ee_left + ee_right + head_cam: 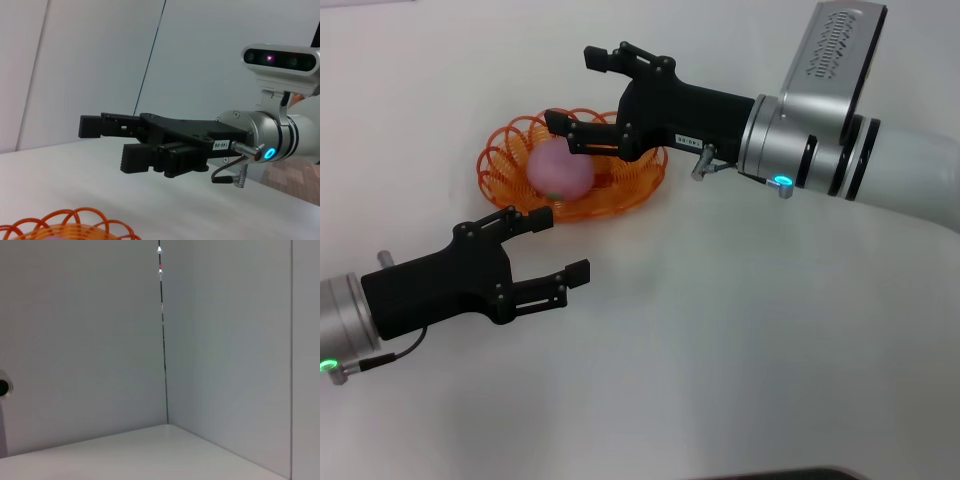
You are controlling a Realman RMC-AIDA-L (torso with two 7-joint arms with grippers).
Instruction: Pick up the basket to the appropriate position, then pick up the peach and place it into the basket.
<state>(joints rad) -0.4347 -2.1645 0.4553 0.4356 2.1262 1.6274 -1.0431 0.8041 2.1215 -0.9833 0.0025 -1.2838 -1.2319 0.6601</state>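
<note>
Only my head cam shows the whole peach (559,170) in the basket (638,192); right gripper (567,92) above, left gripper (557,248) nearby, both spread.

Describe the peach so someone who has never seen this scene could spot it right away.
On the white table, find the orange wire basket below the right gripper, whose open fingers hang above it. The peach lies inside: a round, pale pink ball, the only smooth solid thing among the looped orange coils.
</note>
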